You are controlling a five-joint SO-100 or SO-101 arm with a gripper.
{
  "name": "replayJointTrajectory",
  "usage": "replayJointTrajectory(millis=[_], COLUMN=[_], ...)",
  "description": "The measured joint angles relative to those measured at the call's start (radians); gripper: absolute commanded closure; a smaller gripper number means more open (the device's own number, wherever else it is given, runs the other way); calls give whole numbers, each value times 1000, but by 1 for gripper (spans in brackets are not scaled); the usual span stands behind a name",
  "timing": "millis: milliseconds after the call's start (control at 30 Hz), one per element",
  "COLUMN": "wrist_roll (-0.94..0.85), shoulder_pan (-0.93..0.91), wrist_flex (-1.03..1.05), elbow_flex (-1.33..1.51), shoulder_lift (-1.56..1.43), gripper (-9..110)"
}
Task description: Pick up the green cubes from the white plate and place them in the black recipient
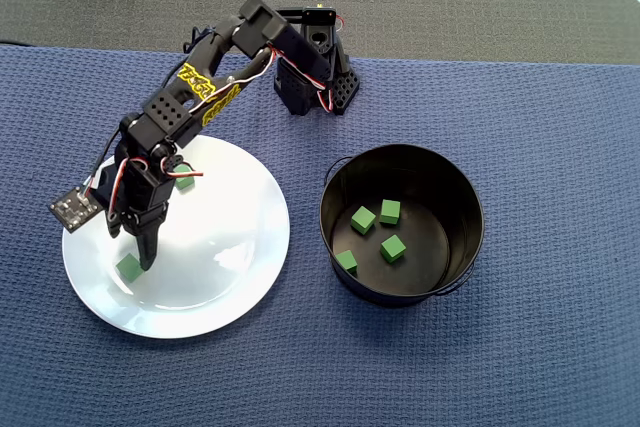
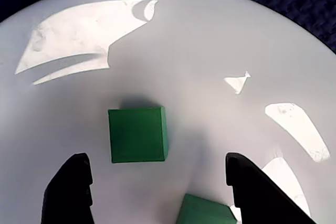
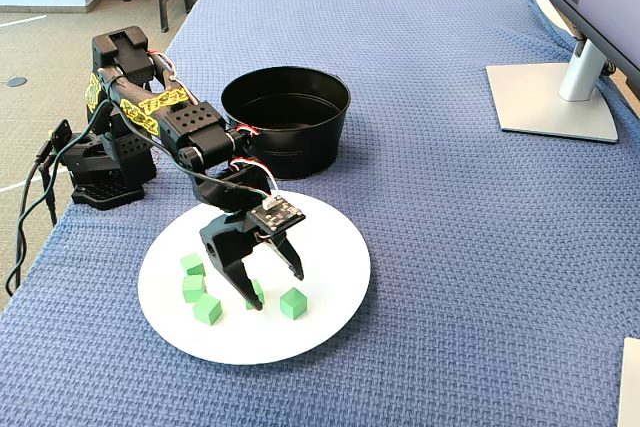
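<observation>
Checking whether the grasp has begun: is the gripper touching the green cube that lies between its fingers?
Apart. The wrist view shows bare white plate on both sides of the green cube, between it and each finger of the open gripper.

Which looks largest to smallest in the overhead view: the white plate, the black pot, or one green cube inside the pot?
1. The white plate, widest across.
2. The black pot, clearly narrower than the plate.
3. A green cube in the pot, tiny beside both; the four cubes there look alike.
</observation>
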State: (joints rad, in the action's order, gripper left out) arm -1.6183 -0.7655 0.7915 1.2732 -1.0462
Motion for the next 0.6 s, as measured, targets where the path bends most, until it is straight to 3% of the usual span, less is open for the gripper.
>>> replayJointTrajectory(millis=[600], wrist_roll=[-11], shoulder_pan=[-3], wrist_flex=[-71], elbow_flex=[-31], shoulder_lift=[94], gripper=[82])
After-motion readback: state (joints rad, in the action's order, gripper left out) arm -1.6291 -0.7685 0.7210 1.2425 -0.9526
